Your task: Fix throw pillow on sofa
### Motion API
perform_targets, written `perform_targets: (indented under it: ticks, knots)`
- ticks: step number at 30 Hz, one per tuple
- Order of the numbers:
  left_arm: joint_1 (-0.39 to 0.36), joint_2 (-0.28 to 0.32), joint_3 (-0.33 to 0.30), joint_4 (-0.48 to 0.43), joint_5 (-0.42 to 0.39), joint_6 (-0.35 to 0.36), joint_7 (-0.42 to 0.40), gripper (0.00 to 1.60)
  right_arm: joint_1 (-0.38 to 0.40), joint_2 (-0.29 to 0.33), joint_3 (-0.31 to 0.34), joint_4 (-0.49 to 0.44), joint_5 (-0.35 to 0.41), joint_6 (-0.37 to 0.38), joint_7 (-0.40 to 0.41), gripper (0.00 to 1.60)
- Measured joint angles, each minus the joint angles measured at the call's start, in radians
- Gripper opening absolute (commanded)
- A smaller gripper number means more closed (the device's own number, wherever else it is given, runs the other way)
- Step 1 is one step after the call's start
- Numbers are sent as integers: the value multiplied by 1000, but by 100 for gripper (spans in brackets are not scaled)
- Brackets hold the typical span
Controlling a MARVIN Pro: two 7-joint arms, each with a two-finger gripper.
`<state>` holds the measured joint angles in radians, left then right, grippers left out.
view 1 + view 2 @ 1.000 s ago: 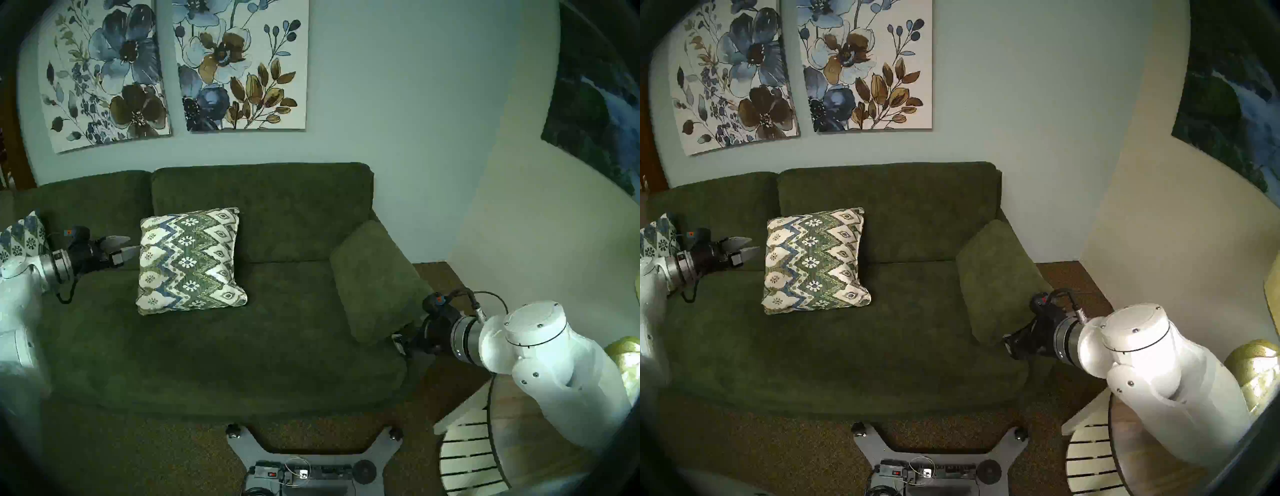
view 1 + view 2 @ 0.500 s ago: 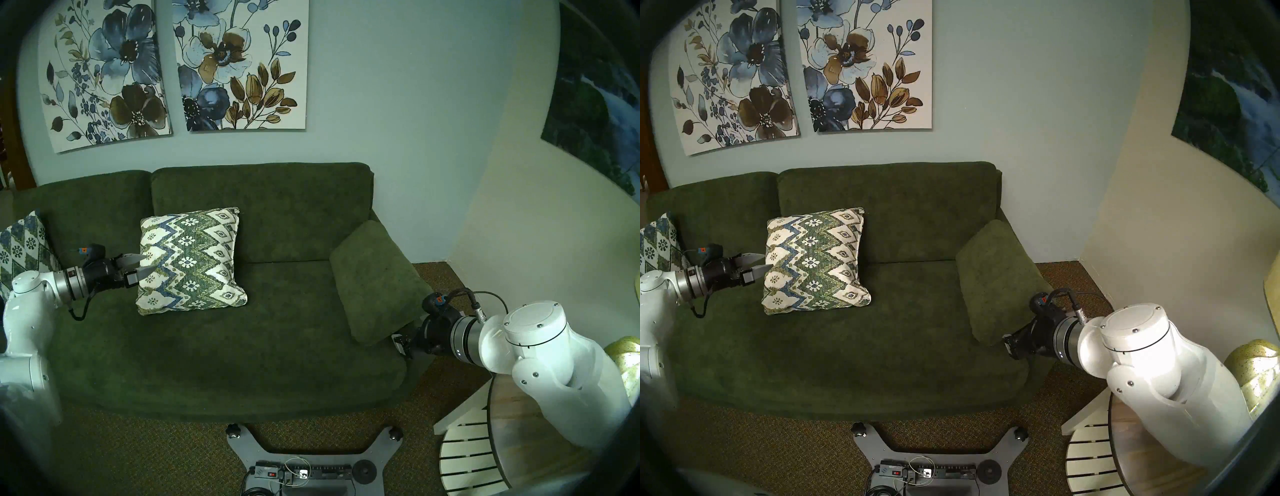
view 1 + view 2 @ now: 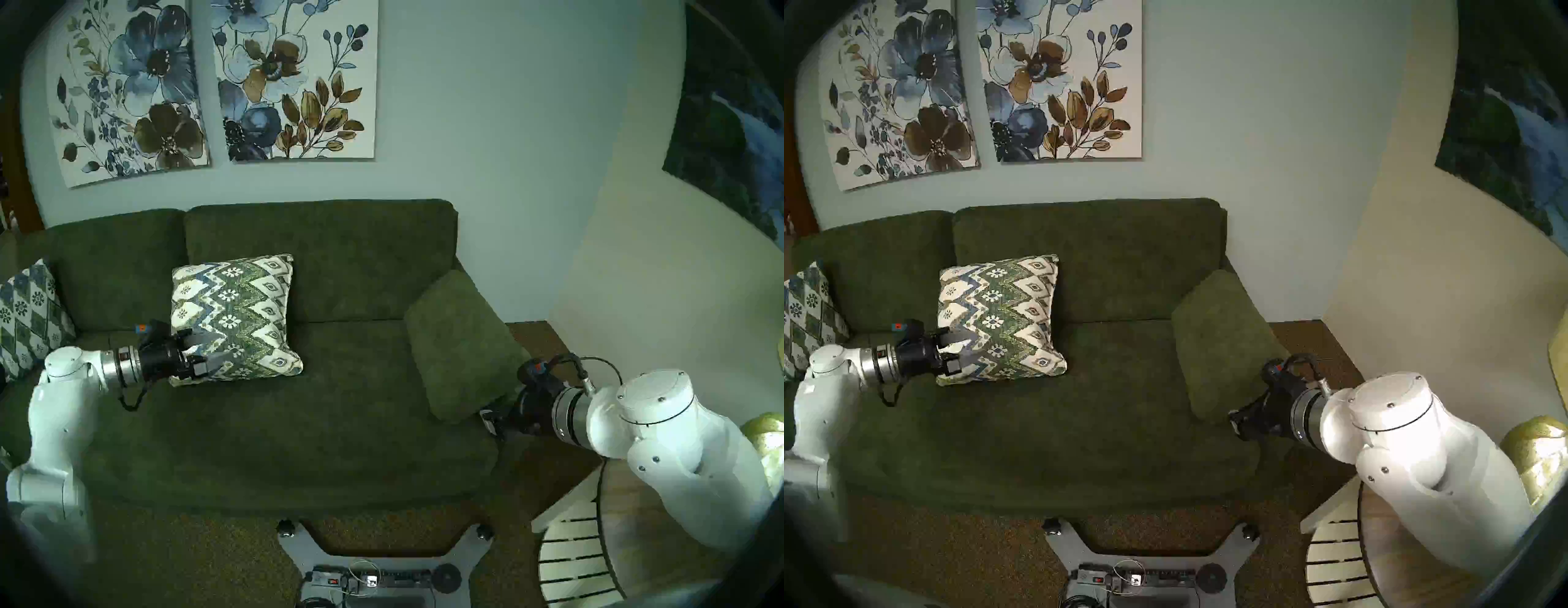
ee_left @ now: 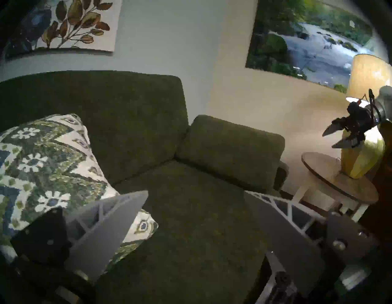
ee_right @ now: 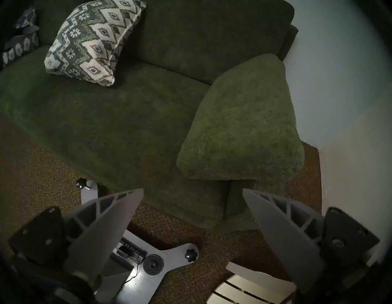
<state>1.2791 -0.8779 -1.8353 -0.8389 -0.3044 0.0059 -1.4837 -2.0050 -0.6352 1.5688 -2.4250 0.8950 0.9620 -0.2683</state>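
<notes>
Step in hand, as judged: approach to the throw pillow (image 3: 232, 316), not yet a grasp. Pillow propped on the sofa (image 3: 322, 407) seat, leaning back against the back cushions near their seam, at about 10 o'clock from the middle of the seat in the head view, zigzag face to the front. Left gripper (image 3: 211, 356) in front of the pillow's lower left part, at about 7 o'clock from the pillow's centre, fingers spread wide and holding nothing; in the left wrist view one finger (image 4: 110, 225) over the patterned cloth, the other over bare seat, contact with the cloth not possible to tell. Right gripper (image 5: 193, 231) also released and empty, hanging off the sofa's right end, below the plain green cushion (image 3: 462, 344), well apart from the pillow. Second patterned pillow (image 3: 29, 314) at the far left end, untouched. Next move, probably: to bring the spread fingers around the pillow's lower left corner or edge, then close. Soft filling likely to give, so a deep bite needed, not only a pinch of cloth.
</notes>
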Motion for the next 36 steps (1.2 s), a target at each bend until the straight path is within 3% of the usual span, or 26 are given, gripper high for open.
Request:
perform_targets:
  ticks: [11, 20, 30, 36]
  knots:
    - [133, -74, -50, -154, -49, 31, 33, 160, 0, 0, 0, 0, 0, 0, 0, 160]
    - [174, -141, -137, -258, -47, 50, 207, 160, 0, 0, 0, 0, 0, 0, 0, 160]
    - [237, -212, -240, -377, 56, 40, 406, 160, 0, 0, 0, 0, 0, 0, 0, 160]
    - [271, -262, -340, -451, 131, 42, 522, 160, 0, 0, 0, 0, 0, 0, 0, 160]
